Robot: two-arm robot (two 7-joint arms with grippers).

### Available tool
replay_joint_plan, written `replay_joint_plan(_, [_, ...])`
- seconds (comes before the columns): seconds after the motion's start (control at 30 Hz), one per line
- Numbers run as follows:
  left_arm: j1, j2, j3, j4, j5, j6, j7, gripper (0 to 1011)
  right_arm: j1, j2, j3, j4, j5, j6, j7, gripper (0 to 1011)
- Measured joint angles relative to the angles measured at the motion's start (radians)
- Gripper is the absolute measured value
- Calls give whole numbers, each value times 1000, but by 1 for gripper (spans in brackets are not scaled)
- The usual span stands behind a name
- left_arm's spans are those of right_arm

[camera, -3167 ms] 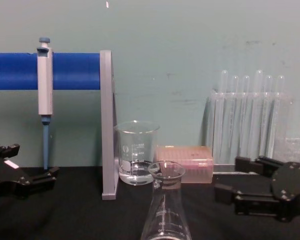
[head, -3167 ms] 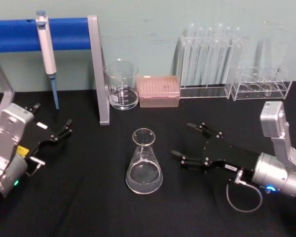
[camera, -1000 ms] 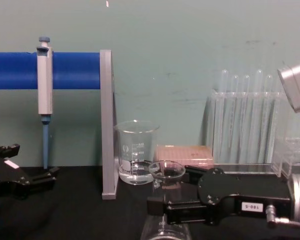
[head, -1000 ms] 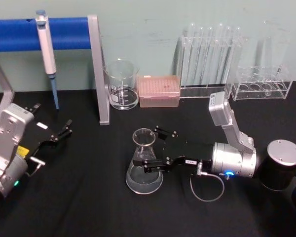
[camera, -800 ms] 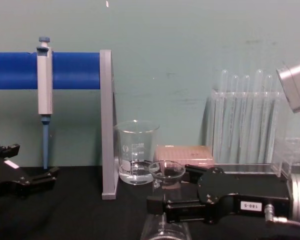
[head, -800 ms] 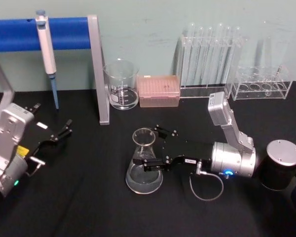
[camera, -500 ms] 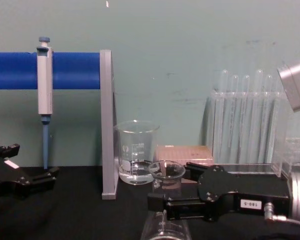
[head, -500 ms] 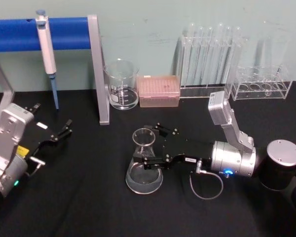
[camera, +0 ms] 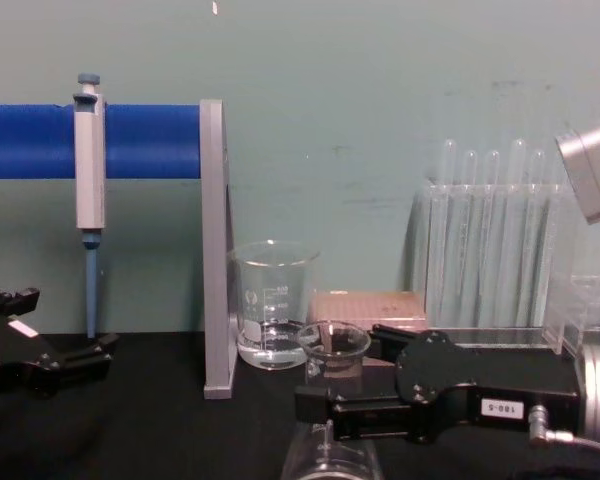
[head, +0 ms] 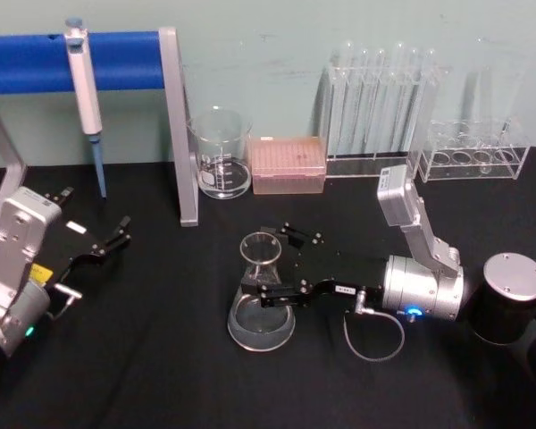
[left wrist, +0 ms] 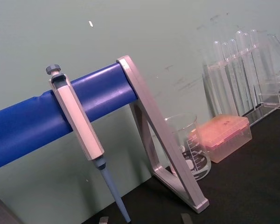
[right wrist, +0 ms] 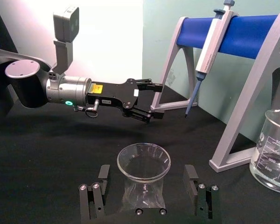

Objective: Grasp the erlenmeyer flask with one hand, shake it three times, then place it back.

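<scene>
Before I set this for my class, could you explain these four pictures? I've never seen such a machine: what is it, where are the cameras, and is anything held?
This is a two-armed robot at a black table. One camera looks down from its head, one across from its chest, one sits on each wrist. The right gripper is open, its fingers either side of the neck of the erlenmeyer flask with gaps showing, so nothing is held yet; the flask stands upright. The left gripper rests open at the left. Behind stand a beaker, a pink box, a test tube rack and a pipette hung on a blue bar.
</scene>
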Motion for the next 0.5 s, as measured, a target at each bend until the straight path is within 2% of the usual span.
replay_joint_plan(0.5, [0, 0, 0, 0, 0, 0, 0, 1001, 0, 0, 0, 0, 1, 1, 1, 1000])
